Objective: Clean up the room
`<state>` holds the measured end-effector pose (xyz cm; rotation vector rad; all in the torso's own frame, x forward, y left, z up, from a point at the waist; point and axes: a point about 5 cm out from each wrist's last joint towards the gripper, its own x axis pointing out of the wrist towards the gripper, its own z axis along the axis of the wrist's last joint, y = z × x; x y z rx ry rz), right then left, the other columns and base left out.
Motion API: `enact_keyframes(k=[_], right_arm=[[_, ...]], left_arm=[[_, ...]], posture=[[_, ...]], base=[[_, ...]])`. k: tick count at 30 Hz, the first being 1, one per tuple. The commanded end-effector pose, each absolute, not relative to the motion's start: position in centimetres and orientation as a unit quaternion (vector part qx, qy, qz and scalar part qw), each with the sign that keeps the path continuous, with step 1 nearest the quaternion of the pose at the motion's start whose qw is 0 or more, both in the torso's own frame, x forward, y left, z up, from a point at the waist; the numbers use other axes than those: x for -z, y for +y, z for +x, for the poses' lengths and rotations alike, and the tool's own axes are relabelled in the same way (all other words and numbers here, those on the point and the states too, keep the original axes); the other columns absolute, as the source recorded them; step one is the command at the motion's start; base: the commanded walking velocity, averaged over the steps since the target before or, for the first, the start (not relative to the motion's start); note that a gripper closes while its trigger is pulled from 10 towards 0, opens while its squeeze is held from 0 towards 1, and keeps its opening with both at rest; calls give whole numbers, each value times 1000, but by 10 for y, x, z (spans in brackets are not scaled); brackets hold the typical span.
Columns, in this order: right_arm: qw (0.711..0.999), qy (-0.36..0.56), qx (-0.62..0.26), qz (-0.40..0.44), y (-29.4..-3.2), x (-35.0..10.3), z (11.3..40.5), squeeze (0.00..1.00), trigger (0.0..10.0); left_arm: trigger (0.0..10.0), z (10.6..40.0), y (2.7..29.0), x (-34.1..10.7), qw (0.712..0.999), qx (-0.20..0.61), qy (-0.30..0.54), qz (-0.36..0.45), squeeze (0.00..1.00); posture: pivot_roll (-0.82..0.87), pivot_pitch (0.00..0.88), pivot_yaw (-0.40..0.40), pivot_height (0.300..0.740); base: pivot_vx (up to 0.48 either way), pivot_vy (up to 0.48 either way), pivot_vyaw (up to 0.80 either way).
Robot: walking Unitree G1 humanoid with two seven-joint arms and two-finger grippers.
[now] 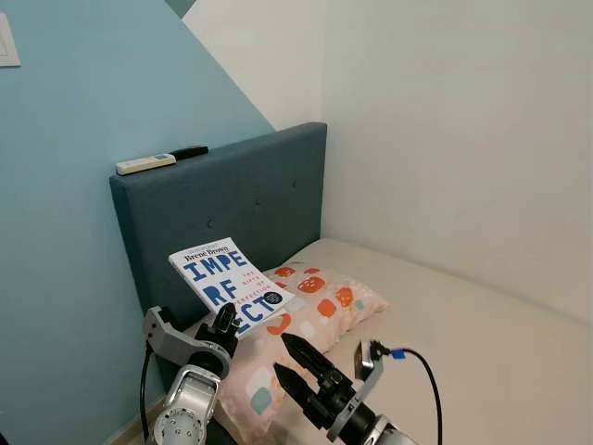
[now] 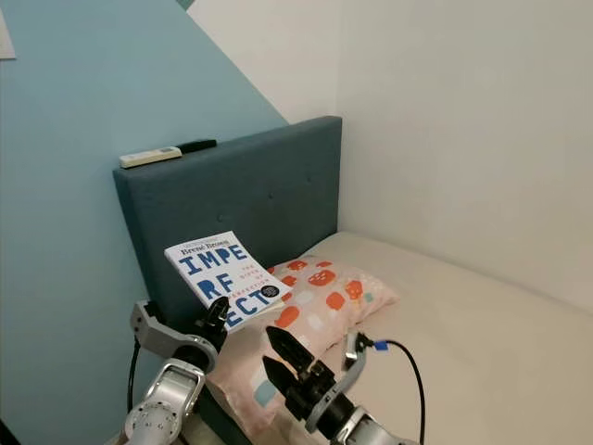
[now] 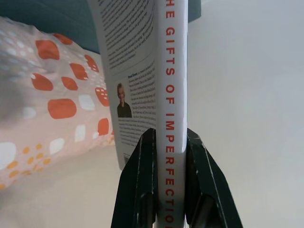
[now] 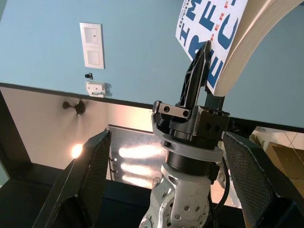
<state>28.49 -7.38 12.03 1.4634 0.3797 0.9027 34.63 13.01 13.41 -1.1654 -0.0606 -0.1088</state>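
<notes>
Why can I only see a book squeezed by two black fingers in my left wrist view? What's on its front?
Observer: The book has big blue letters on a white cover. The left gripper holds it above the spotted pillow.
Operator: Where's the other arm?
Observer: The right gripper hangs open beside the pillow, holding nothing.
Operator: Anything else to tidy?
Observer: A white remote lies on top of the blue headboard, with a black object next to it.
</notes>
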Motion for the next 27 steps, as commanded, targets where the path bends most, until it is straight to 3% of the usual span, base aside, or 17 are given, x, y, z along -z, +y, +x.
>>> enact_keyframes(k=[1, 27], right_arm=[[614, 155, -407, 659, -57, -125, 281, 0, 10000], [616, 143, -345, 693, -69, -120, 300, 0, 10000]], left_arm=[[10000, 343, 110, -133, 811, 63, -25, -581, 0], [10000, 326, 93, -145, 783, 168, -10, -599, 0]], posture=[[28, 83, 6, 740], [30, 87, 9, 740]], base=[[0, 0, 0], [0, 0, 0]])
